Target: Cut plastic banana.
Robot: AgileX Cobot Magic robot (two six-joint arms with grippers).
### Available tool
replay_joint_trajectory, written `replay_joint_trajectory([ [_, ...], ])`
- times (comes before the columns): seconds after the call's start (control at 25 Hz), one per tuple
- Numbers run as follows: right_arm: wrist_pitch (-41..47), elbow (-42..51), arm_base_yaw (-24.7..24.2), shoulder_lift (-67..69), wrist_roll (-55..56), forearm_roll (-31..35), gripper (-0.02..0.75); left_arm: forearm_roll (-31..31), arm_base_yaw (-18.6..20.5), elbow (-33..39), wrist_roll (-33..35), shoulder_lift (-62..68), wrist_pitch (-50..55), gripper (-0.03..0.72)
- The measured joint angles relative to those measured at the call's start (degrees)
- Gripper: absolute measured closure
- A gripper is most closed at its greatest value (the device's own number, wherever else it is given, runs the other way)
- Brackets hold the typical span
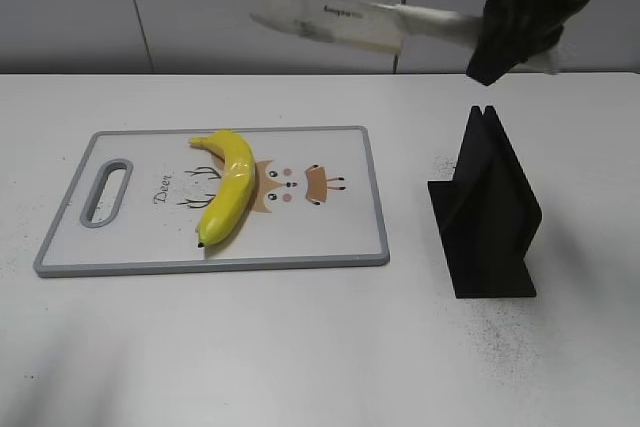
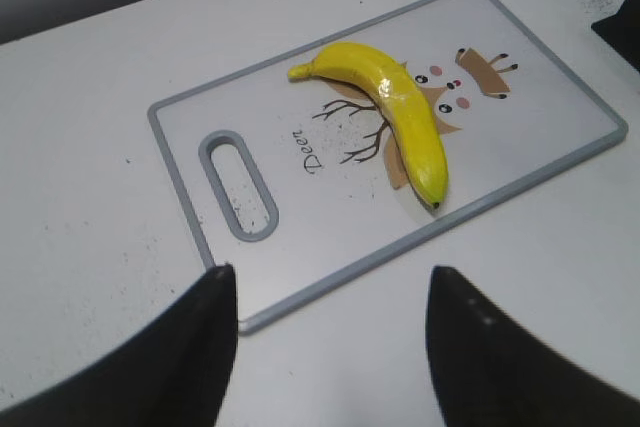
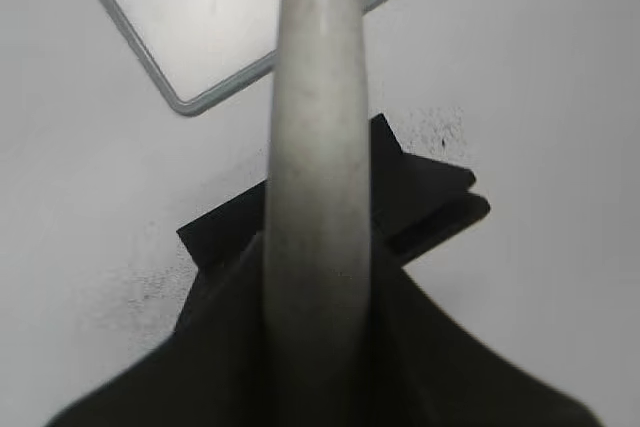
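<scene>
The plastic banana [image 1: 228,195] lies on the white, grey-rimmed cutting board [image 1: 330,247], left of the deer print; it also shows in the left wrist view [image 2: 400,112]. My right gripper [image 1: 510,32] is shut on the handle of a cleaver [image 1: 325,19], held high above the black knife stand, blade pointing left. In the right wrist view the metal handle [image 3: 315,177] runs between the jaws [image 3: 315,347]. My left gripper [image 2: 330,337] is open and empty, hovering over the table at the board's near handle-end corner [image 2: 245,317]. It is out of the exterior view.
A black knife stand [image 1: 485,212] stands upright on the table right of the board, below the cleaver hand; it also shows in the right wrist view [image 3: 420,187]. The board has a slot handle [image 1: 106,192] at its left end.
</scene>
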Motion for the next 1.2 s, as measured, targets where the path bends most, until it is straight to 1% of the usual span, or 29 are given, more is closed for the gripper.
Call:
replay_joint_trajectory([
  [0.12,0.2,-2.6,0.0,3.9,-7.8,1.8,0.577,-0.6,-0.2,-7.8,5.6,9.6,1.3,0.128],
  [0.2,0.2,-4.8,0.0,6.6,-12.7,3.1,0.577,-0.7,-1.1,-13.8,9.3,16.4,2.9,0.128],
  [0.36,0.2,-9.0,1.1,11.2,-20.0,3.4,0.577,-0.8,-4.6,-24.3,17.2,28.0,5.8,0.128],
  [0.52,0.2,-13.0,3.2,15.5,-23.8,3.6,0.577,-0.7,-8.9,-31.8,25.7,36.5,7.7,0.128],
  [0.6,0.2,-14.8,3.8,17.1,-25.8,4.7,0.577,-0.6,-10.7,-34.5,28.1,40.2,8.4,0.128],
  [0.72,-0.1,-17.5,4.3,19.0,-28.5,8.1,0.577,0.1,-12.4,-37.8,29.5,44.9,9.9,0.128],
  [0.92,-1.3,-19.6,4.6,20.3,-30.2,9.5,0.577,2.3,-12.7,-40.2,29.8,50.7,11.5,0.131],
  [1.0,-1.3,-19.6,4.6,20.6,-30.2,9.5,0.577,3.1,-12.7,-40.3,29.8,51.9,10.9,0.157],
  [1.16,-1.5,-19.6,4.6,21.2,-30.4,9.6,0.577,3.4,-12.7,-40.4,29.8,52.8,8.2,0.274],
  [1.2,-1.6,-19.6,4.6,21.2,-30.4,9.8,0.577,3.6,-12.7,-40.4,29.8,53.0,7.7,0.293],
])
